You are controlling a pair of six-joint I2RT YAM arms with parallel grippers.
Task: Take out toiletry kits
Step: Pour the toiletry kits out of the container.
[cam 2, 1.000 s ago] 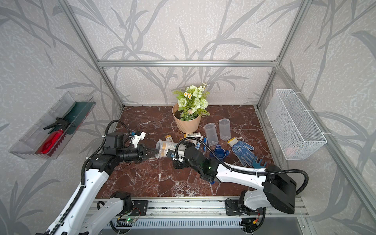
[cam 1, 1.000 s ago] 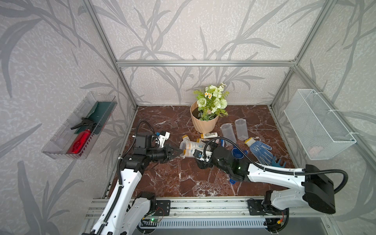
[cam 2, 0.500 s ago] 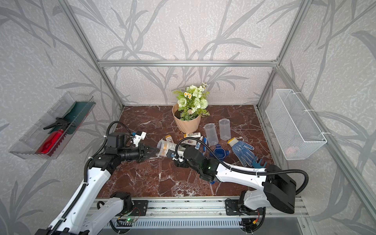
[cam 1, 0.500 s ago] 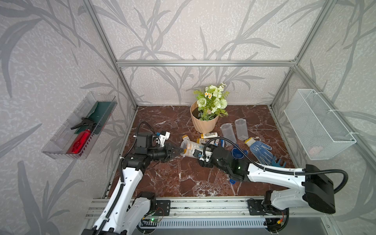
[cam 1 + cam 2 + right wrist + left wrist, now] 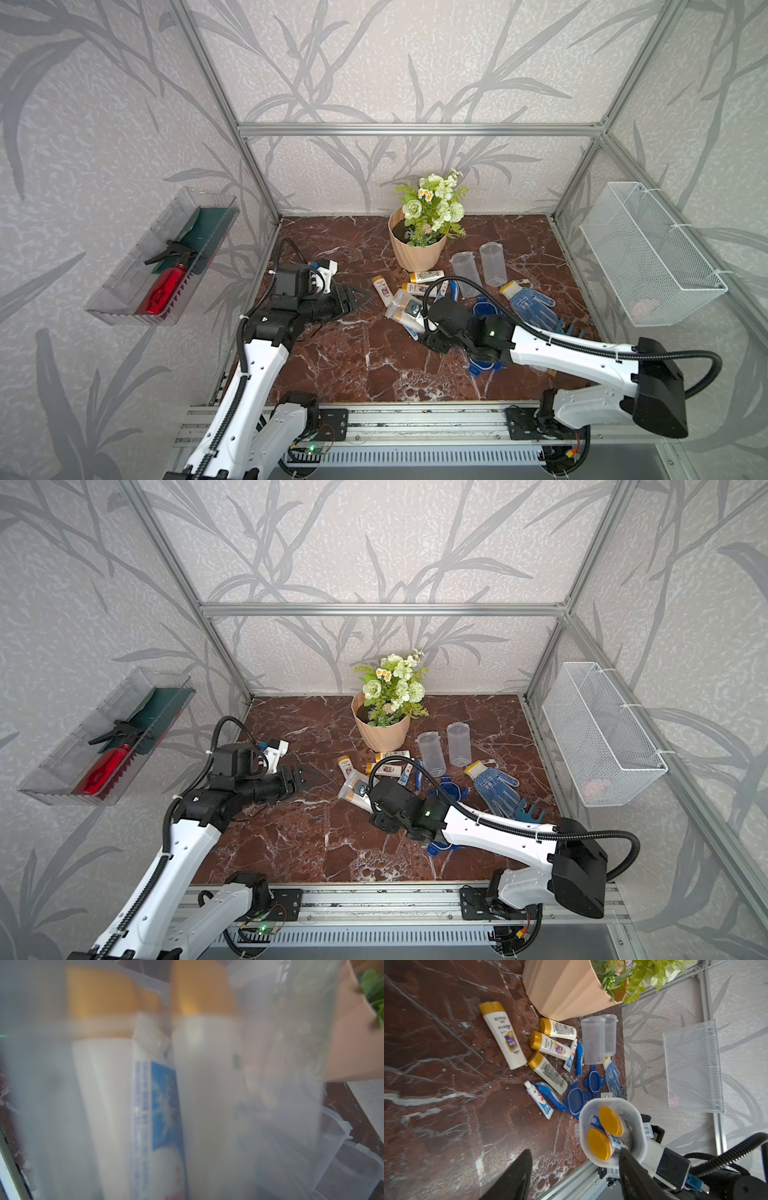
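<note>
Over the middle of the table (image 5: 353, 365), a clear jar (image 5: 610, 1099) is being pinched across its body by the right gripper (image 5: 420, 319), mouth offered to the left gripper (image 5: 359, 296). Inside, two gold-capped bottles (image 5: 610, 1121), a toothpaste tube (image 5: 616, 1140) and a toothbrush (image 5: 595, 1121) are being carried lengthwise, caps outward. The left jaws are being held spread and empty, just short of the rim, which is lying off toward one finger (image 5: 633, 1174). The left arm is being held low and roughly level.

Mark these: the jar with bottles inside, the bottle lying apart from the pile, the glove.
filled jar (image 5: 636, 1126), left wrist view, inner wall.
lone bottle (image 5: 505, 1034), left wrist view, middle of body.
glove (image 5: 528, 304), a top view, palm.
</note>
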